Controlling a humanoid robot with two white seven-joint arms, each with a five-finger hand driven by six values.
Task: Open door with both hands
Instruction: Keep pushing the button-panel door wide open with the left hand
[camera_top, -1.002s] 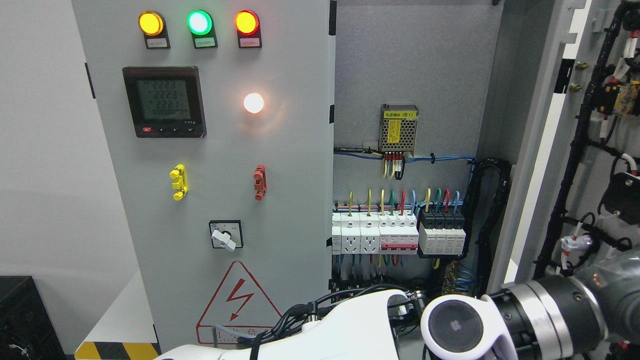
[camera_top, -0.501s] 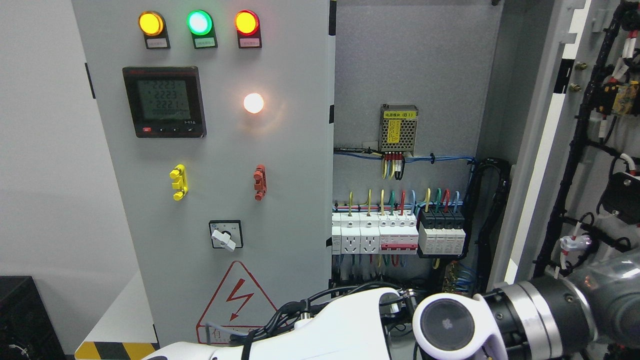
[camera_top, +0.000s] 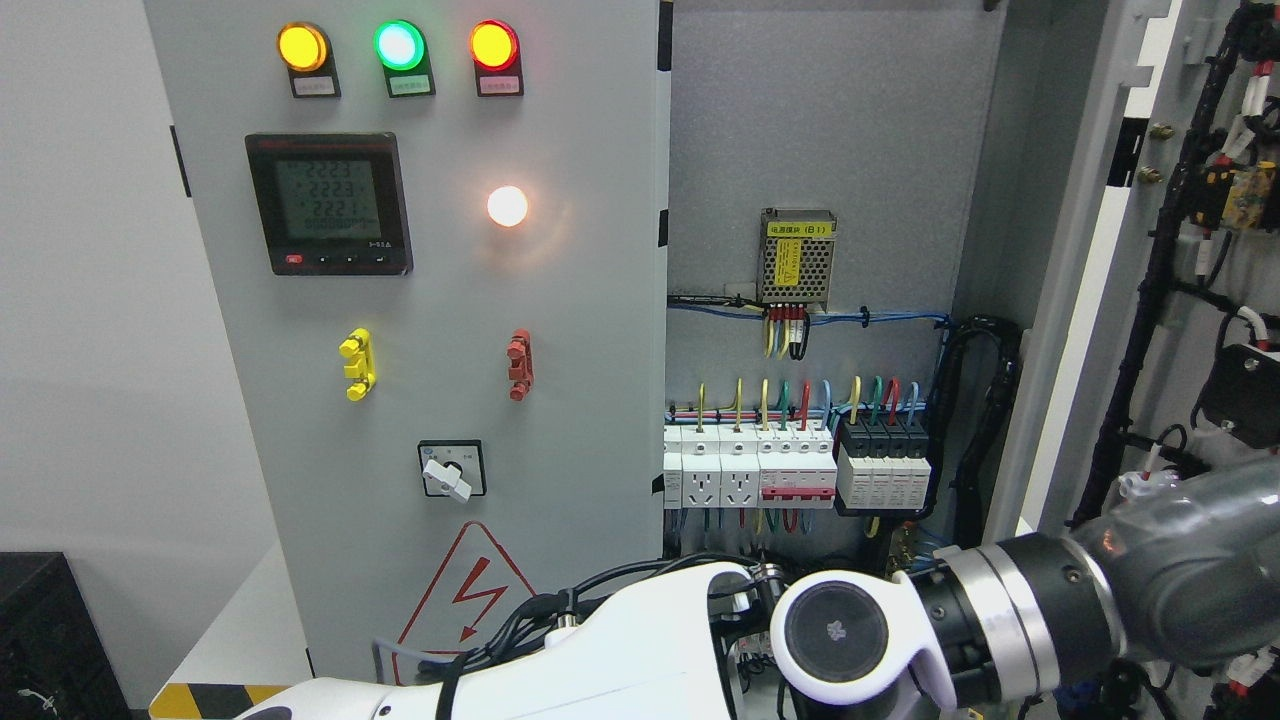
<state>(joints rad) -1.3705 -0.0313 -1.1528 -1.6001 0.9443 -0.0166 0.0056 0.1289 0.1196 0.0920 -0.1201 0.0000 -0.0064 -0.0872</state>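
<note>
I stand in an electrical plant room: a grey cabinet with indicator lamps, a digital meter, a shock-warning triangle, and rows of breakers wired inside.

The left door of the grey electrical cabinet stood shut, facing the camera, with 3 lit lamps across its top, a black digital meter, a glowing white lamp, a yellow and a red latch, a rotary switch and a red warning triangle low down. The right door stood swung wide open, edge-on, its wired inner face turned leftward.
</note>
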